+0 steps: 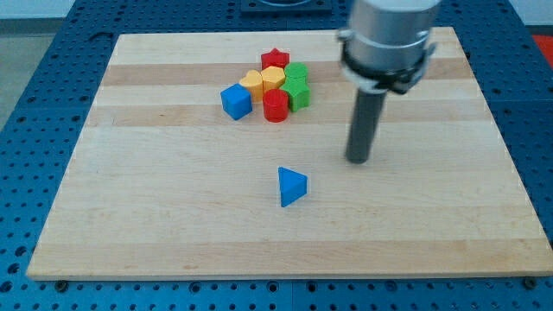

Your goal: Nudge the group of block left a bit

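Note:
A cluster of blocks sits near the view's top centre on the wooden board: a blue cube at its left, a yellow hexagonal block, a yellow block, a red star at the top, a red cylinder at the bottom, and two green blocks on the right. My tip rests on the board to the right of and below the cluster, apart from it.
A blue triangular block lies alone below the cluster, left of my tip. The board lies on a blue perforated table.

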{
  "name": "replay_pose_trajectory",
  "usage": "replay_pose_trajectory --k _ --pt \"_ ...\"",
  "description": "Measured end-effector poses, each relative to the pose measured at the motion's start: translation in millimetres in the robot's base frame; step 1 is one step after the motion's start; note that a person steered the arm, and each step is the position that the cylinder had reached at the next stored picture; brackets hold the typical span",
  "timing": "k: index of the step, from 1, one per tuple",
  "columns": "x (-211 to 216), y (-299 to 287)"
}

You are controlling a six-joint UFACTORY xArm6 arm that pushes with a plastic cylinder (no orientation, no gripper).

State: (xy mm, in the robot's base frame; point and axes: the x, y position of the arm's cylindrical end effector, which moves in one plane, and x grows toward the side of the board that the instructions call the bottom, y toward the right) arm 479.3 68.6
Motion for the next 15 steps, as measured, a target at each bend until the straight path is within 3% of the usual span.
replay_pose_trajectory --k 1,3,4,7,9,10,11,15 --pt "23.4 -63.4" --pt "26.9 -180.6" --pt "16.0 -166.5" --pt "-9.9 -53.8" --pt "-116.8 36.0" --pt "-159.1 44.5" --pt "-180.9 40.7" --pt "-202.3 -94.0"
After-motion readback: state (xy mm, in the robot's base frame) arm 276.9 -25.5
